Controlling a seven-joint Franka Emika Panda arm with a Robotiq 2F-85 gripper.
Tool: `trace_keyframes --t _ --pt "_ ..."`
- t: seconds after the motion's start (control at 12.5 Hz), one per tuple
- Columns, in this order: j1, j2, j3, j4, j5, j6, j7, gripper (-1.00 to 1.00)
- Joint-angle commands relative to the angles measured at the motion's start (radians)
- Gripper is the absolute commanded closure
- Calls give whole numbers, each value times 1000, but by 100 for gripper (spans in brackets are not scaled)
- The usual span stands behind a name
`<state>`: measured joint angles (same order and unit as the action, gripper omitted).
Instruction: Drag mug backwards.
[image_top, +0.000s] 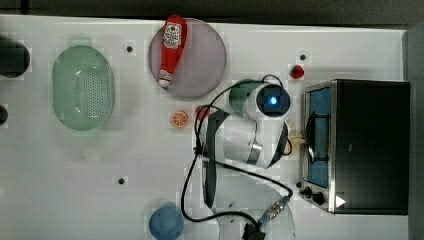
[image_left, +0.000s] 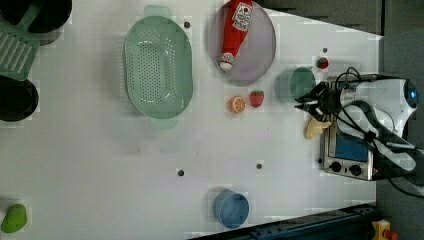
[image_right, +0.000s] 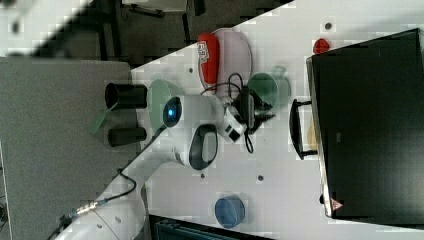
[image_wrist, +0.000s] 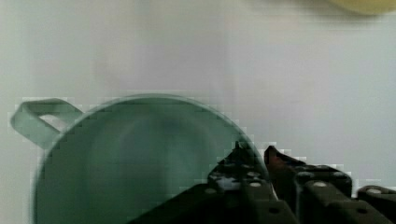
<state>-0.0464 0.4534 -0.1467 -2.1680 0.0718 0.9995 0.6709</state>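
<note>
The gripper (image_wrist: 254, 161) is pinching the rim of the mug (image_wrist: 140, 158), 1 finger inside, 1 outside; grasping appears done, dragging backwards probably remaining.

The desk (image_top: 300, 35) is smooth, matt white. The mug (image_wrist: 140, 158) looks like smooth green plastic with a soft sheen. The basket (image_left: 158, 66) is pale green perforated plastic. The arm (image_top: 240, 140) has glossy white shells. The oven (image_top: 372, 145) has a matt black top and a brushed-metal front. The bottle (image_top: 171, 50) is shiny red plastic. The end effector (image_wrist: 261, 168) is matt black.
</note>
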Motion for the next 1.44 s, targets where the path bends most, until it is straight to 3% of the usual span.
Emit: trace_keyframes --t 0.08,0.64,1.44 --pt "-13 -63 6 -61 -21 -12 0 65" --pt "-15 -163 -7 -212 -21 -24 0 65" --pt "-15 -186 -22 -241 -24 -234 0 65"
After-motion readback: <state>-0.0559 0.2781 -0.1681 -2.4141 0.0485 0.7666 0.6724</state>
